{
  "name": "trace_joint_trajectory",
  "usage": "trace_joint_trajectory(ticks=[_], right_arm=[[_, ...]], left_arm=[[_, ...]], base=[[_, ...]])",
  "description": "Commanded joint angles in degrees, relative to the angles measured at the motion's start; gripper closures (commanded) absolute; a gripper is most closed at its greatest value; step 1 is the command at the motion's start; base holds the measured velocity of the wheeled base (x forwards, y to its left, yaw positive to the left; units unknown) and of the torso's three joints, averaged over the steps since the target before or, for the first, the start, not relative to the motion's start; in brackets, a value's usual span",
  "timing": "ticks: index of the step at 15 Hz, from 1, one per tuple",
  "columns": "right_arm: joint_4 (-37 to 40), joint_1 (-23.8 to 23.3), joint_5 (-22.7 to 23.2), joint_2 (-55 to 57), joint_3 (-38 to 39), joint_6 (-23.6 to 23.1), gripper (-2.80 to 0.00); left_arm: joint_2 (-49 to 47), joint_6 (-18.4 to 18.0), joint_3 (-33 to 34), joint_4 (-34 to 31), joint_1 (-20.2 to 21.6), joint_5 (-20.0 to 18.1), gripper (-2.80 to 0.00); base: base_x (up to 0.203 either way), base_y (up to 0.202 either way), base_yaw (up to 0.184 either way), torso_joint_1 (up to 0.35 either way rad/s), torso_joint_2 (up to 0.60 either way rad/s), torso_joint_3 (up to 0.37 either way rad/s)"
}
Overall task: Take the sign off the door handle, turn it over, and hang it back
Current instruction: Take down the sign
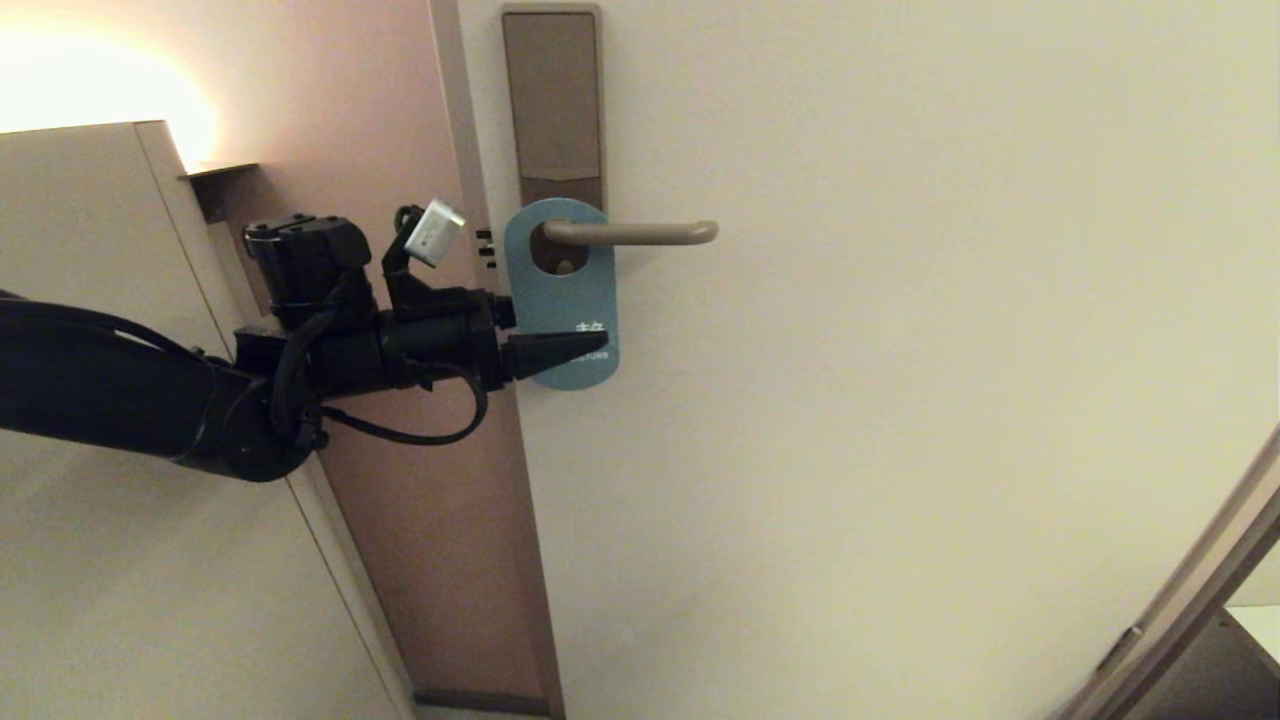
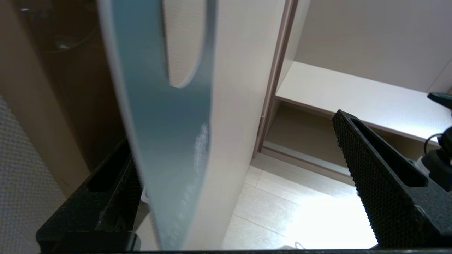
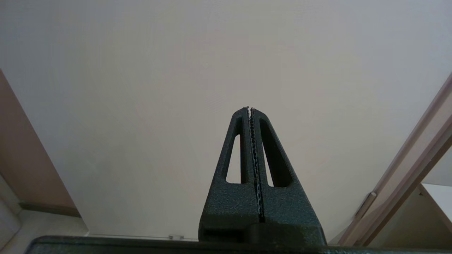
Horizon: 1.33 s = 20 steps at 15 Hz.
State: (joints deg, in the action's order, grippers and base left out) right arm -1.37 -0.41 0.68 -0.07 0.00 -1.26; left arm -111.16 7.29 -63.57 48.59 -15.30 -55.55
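The sign (image 1: 560, 300) hangs by its oval hole on the door handle (image 1: 640, 233), teal-blue side outward, slightly tilted. The handle juts right from the brown lock plate (image 1: 553, 100). My left gripper (image 1: 590, 345) reaches in from the left at the sign's lower end. In the left wrist view its fingers stand wide apart around the sign (image 2: 166, 134), which lies close against one finger (image 2: 109, 183) while the other finger (image 2: 367, 169) is far off. The left gripper (image 2: 233, 134) is open. My right gripper (image 3: 250, 108) is shut and empty, facing the door, out of the head view.
The cream door (image 1: 900, 400) fills the right of the head view. A brown door frame strip (image 1: 440, 500) and a pale cabinet (image 1: 100, 500) lie behind my left arm. A second frame edge (image 1: 1180, 620) shows at the lower right.
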Motion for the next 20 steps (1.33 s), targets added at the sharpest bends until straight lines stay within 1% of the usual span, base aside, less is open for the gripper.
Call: trace_joint_trajectory(ticks=[1,9,17,20], right_arm=[[0.0,0.0,0.0,0.1,0.0,0.0,0.0],[0.0,0.0,0.0,0.1,0.0,-0.1,0.0],[0.0,0.0,0.0,0.1,0.0,-0.1,0.0],[0.0,0.1,0.0,0.1,0.0,0.0,0.0]], left_arm=[[-0.9,0.3,-1.1,0.7,-0.2,-0.3,-2.8],[-0.5,0.4,-1.1,0.7,-0.5,-0.5,-2.8],[0.8,0.5,-1.1,0.7,-2.8,-0.5,-2.8],[0.6,0.4,-1.1,0.7,-2.9,-0.5,-2.8]], base=[[0.0,0.0,0.0,0.0,0.0,0.0],[0.0,0.0,0.0,0.0,0.0,0.0],[0.0,0.0,0.0,0.0,0.0,0.0],[0.0,0.0,0.0,0.0,0.0,0.0]])
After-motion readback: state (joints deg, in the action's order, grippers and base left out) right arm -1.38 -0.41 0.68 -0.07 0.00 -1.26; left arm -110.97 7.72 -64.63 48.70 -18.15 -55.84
